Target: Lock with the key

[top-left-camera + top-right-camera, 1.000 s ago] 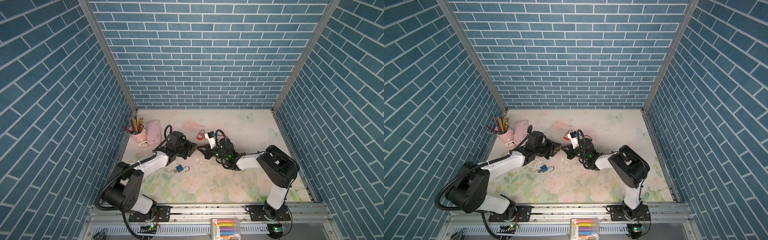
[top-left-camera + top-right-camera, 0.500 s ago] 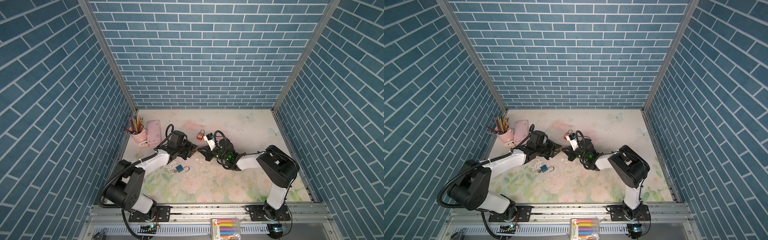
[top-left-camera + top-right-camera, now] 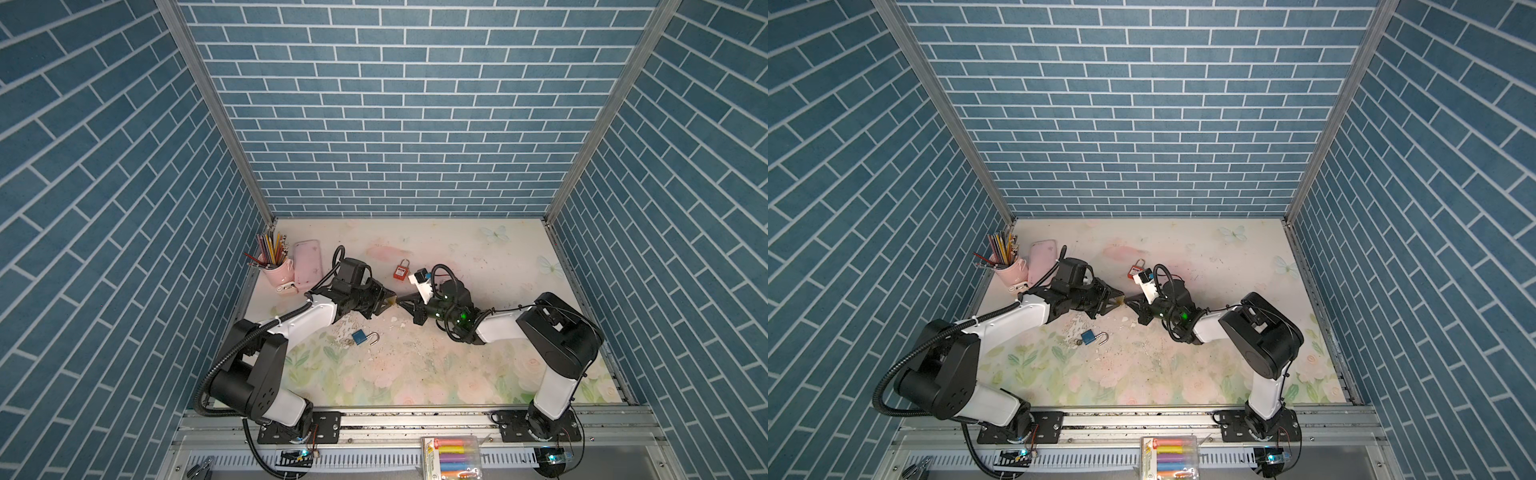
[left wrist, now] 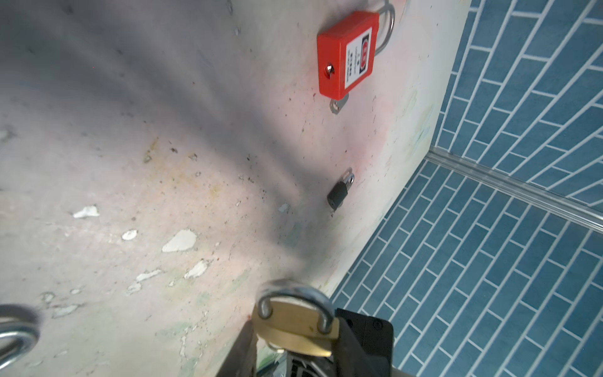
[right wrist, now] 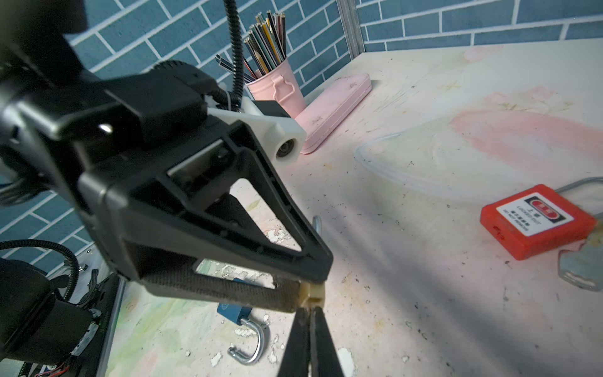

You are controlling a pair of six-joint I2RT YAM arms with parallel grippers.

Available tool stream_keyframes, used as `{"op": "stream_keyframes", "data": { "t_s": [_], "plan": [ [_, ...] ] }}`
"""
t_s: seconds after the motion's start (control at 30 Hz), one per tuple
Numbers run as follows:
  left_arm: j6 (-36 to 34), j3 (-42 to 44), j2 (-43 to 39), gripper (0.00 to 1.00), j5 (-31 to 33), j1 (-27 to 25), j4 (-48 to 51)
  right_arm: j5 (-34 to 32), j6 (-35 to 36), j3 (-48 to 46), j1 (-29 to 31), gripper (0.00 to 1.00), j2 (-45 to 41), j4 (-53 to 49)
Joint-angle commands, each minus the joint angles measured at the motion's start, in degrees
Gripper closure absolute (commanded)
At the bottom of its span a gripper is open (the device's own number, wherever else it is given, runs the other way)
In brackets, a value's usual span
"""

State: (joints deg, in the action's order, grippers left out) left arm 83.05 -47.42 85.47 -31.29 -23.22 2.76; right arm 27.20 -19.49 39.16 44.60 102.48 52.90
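A small brass padlock (image 4: 295, 321) with a steel shackle sits between my left gripper's (image 4: 300, 329) two black fingers, which are shut on its sides; both shackle legs enter the body. In both top views the left gripper (image 3: 387, 300) and right gripper (image 3: 402, 301) meet tip to tip above the mat's middle. My right gripper (image 5: 310, 313) is shut, its tips pressed against the padlock's underside (image 5: 314, 291). The key is nearly hidden there: only a silvery sliver (image 4: 279, 348) shows under the lock body.
A red padlock (image 3: 400, 271) with a key beside it (image 5: 580, 271) lies just behind the grippers. A blue padlock (image 3: 360, 336) with its shackle open lies in front. A small black padlock (image 4: 339, 192), a pink pencil cup (image 3: 276, 270) and a pink case (image 3: 308, 262) stand further off.
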Motion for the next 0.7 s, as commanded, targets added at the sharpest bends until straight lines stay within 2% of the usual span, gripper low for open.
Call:
{"op": "stream_keyframes", "data": {
  "t_s": [0.0,0.17,0.3,0.37,0.5,0.67],
  "plan": [
    [-0.50,0.74,-2.38,1.00,9.74,7.30,-3.74,7.32,-1.10,-5.09,-0.62,1.00,-4.22,4.50],
    [-2.91,0.66,-4.42,1.00,11.34,9.50,-1.64,8.61,-4.79,-8.42,-2.81,1.00,-6.52,7.47],
    [-6.33,-0.71,-4.48,1.00,13.19,8.91,2.64,7.43,-7.77,-9.92,-4.79,1.00,-8.85,7.78],
    [-10.09,-2.42,-4.35,1.00,15.38,7.58,5.66,5.10,-8.37,-10.37,-5.74,1.00,-11.29,4.36],
    [-18.99,-7.95,-2.28,1.00,20.53,2.95,13.12,-0.07,-6.49,-10.96,-7.26,1.00,-17.37,-7.16],
    [-27.18,-13.40,2.07,1.00,24.88,-7.72,19.60,-5.19,-7.21,-12.72,-9.72,1.00,-25.04,-18.50]
  ]
}}
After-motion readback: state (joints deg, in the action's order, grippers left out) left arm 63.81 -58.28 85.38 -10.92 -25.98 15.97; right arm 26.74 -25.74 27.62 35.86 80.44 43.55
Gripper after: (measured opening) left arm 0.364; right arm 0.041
